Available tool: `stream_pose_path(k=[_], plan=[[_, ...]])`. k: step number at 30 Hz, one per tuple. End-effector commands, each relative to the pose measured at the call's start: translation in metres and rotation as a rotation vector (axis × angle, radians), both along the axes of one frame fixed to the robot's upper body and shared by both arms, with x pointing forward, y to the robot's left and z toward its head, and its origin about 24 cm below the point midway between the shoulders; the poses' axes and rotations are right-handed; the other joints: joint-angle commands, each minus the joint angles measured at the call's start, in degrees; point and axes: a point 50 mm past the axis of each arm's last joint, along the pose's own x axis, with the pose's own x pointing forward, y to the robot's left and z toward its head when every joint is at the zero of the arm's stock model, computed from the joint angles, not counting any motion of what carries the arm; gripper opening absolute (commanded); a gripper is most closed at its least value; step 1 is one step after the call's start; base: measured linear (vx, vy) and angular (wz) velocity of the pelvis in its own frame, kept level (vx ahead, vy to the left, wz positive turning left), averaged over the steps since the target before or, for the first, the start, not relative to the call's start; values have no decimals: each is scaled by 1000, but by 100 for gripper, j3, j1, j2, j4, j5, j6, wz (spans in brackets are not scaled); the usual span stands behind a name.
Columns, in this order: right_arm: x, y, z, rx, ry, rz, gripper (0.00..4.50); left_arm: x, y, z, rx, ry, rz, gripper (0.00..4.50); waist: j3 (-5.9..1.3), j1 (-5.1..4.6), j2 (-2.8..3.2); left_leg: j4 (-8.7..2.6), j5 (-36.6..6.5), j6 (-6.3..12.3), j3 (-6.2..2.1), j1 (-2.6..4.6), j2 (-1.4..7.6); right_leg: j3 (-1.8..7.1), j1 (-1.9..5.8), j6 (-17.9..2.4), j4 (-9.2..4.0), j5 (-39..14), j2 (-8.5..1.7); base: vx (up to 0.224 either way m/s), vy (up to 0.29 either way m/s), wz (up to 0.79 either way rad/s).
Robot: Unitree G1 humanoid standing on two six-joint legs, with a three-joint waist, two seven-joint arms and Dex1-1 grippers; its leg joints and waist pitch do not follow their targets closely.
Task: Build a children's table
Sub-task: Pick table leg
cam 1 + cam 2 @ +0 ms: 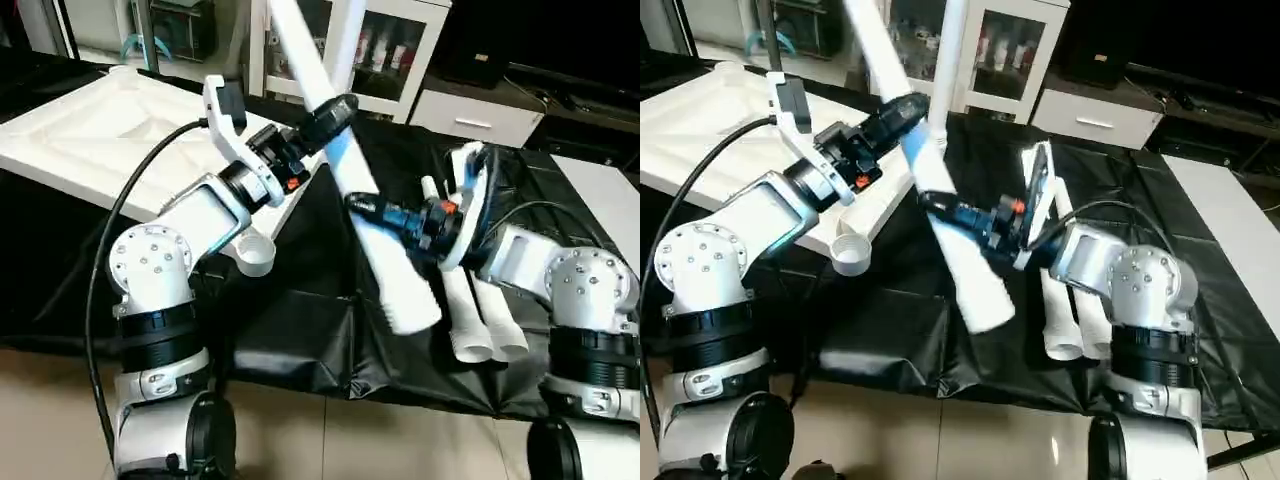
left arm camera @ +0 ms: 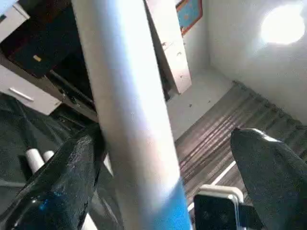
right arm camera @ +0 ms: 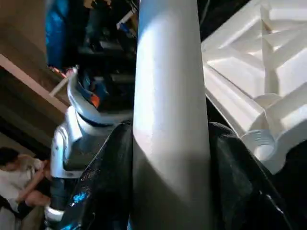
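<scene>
Right gripper [image 1: 372,207] clamps long white tubular plastic leg [image 1: 385,262]; left gripper [image 1: 335,108] gapes around it; steer its end to the 9 o'clock round white corner socket [image 1: 252,254] squarely.

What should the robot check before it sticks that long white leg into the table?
1. Right gripper shut on the leg: ok, a finger on each side in the right wrist view.
2. Left gripper gripping the leg: not ok, its fingers stand wide open, one on each side of the tube.
3. Tabletop lying underside up: ok, ribs face up.
4. Near corner socket free: ok, nothing is in it.
5. Leg lined up with the socket: not ok, it slants across the black cover, off to one side.
6. Spare legs out of the way: ok, lying by the right arm.
</scene>
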Motion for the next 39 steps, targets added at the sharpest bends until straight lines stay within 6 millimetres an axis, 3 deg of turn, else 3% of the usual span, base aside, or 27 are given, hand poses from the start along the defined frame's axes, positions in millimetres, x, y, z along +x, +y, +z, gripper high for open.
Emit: stream_pose_path(k=[1, 7, 8, 11, 14, 18, 20, 26, 32, 39], plan=[[-1, -1, 4, -50, -58, -26, 178, -1, -9, 4, 33, -9, -22, 450, -396, 17, 135, -430, -1483, -545, -11, 58, 56, 161, 297, -292, -451, -1771, -229, 0, 0, 0], [-2, 5, 1, -150, -116, -49, 178, 1, -10, 1, 126, 9, 5, 450, -406, 14, 160, -436, -1459, -568, -27, 58, 70, 156, 289, -275, -437, -1633, -227, 0, 0, 0], [-1, 8, -2, -248, -178, -67, 178, 2, -9, -2, 173, 13, 24, 421, -405, 12, 161, -437, -1462, -581, -25, 59, 64, 156, 295, -275, -429, -1621, -225, 0, 0, 0], [-1, 16, -8, -424, -334, -106, 178, 6, -6, -6, 219, 35, 74, 414, -390, 5, 164, -439, -1436, -608, -22, 50, 59, 167, 299, -191, -440, -1630, -222, 0, 0, 0], [-2, 26, -9, -484, -427, -159, 178, 9, -3, -5, 185, 52, 107, 370, -387, -8, 179, -428, -1537, -599, -25, 56, 60, 166, 275, -277, -448, -1738, -236, 0, 0, 0], [-4, 36, -10, -531, -530, -183, 178, 10, -2, -4, 168, 60, 118, 369, -389, -28, 189, -435, -1590, -578, -33, 59, 66, 166, 285, -402, -419, -1599, -228, 0, 0, 0], [-3, 41, -10, -536, -564, -220, 177, 10, -1, -4, 167, 64, 122, 328, -380, -52, 210, -438, -1661, -544, -30, 59, 60, 170, 277, -464, -414, -1523, -215, 0, 0, 0], [5, 49, -9, -724, -824, -409, 177, 14, 6, -6, 145, 89, 181, 284, -366, -76, 236, -442, -1785, -604, -29, 69, 50, 177, 269, -416, -425, -1630, -214, 0, 0, 0], [5, 56, -15, -813, -911, -466, 177, 14, 6, -5, 133, 85, 179, 240, -366, -103, 235, -437, -1757, -543, -21, 68, 41, 186, 283, -428, -390, -1398, -182, 0, 0, 0], [6, 61, -17, -838, -960, -517, 177, 13, 5, -4, 121, 86, 176, 184, -360, -119, 240, -435, -1915, -518, -19, 85, 43, 190, 273, -445, -391, -1473, -182, 0, 0, 0]])
